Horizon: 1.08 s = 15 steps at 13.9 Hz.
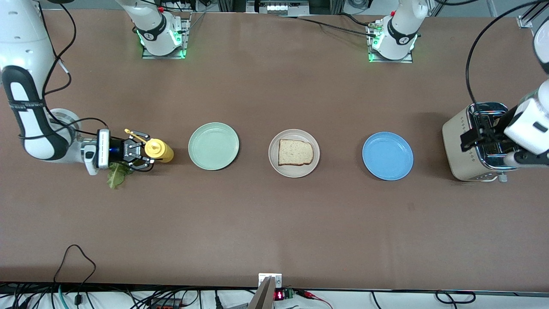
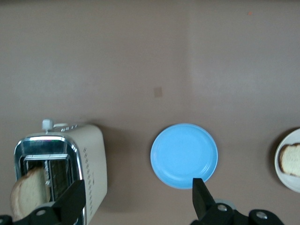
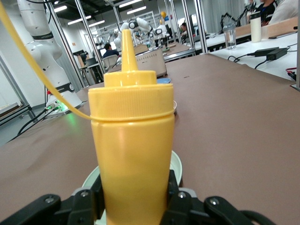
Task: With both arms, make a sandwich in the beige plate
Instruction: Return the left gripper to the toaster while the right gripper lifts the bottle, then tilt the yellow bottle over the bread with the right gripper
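Note:
The beige plate [image 1: 274, 165] lies mid-table with one toast slice [image 1: 295, 152] on it; both also show in the left wrist view, plate [image 2: 281, 171] and toast [image 2: 290, 159]. A second toast slice [image 2: 28, 192] stands in the toaster [image 1: 461, 141] slot. My left gripper [image 1: 478, 135] hangs open and empty over the toaster [image 2: 91, 159], its fingers [image 2: 72, 201] wide apart. My right gripper [image 1: 141, 151] is shut on an upright yellow squeeze bottle [image 1: 159, 150] [image 3: 133, 131] beside the mint green plate. A green lettuce leaf [image 1: 116, 175] lies on the table under the right wrist.
The mint green plate [image 1: 213, 146] lies between the bottle and the beige plate. The blue plate [image 1: 387, 156] [image 2: 184, 155] lies between the beige plate and the toaster. Cables run along the table's near edge.

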### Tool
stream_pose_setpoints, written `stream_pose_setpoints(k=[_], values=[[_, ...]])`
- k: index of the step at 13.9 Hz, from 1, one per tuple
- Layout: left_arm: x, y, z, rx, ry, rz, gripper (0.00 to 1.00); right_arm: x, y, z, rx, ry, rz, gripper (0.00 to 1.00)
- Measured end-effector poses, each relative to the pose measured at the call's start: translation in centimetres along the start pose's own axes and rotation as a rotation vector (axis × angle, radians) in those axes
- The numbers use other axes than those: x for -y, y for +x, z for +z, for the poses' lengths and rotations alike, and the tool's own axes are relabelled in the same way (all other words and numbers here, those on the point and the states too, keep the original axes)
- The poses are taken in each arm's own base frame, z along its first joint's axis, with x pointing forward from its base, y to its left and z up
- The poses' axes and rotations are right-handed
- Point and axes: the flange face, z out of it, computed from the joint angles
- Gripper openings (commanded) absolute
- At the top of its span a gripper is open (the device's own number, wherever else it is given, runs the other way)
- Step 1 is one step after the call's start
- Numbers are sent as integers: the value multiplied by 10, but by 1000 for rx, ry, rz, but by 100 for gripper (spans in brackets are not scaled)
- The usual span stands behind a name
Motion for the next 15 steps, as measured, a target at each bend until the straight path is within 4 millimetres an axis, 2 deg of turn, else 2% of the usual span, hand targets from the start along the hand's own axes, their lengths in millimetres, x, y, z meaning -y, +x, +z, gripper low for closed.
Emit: stream_pose_setpoints(k=[3, 5, 7, 9, 12, 15], values=[[8, -28, -3, -11, -1, -1, 100, -7, 71, 24, 156, -7, 62, 0], [13, -36, -5, -13, -1, -9, 100, -8, 127, 55, 302, -39, 80, 0], [13, -40, -4, 0, -2, -11, 100, -4, 171, 89, 431, -75, 89, 0], [12, -42, -3, 15, -2, -21, 100, 1, 195, 122, 540, -101, 104, 0], [12, -45, -7, 14, -10, -33, 100, 9, 214, 174, 734, -156, 136, 0], [16, -45, -7, 14, -19, -44, 100, 26, 235, 227, 875, -215, 173, 0]])
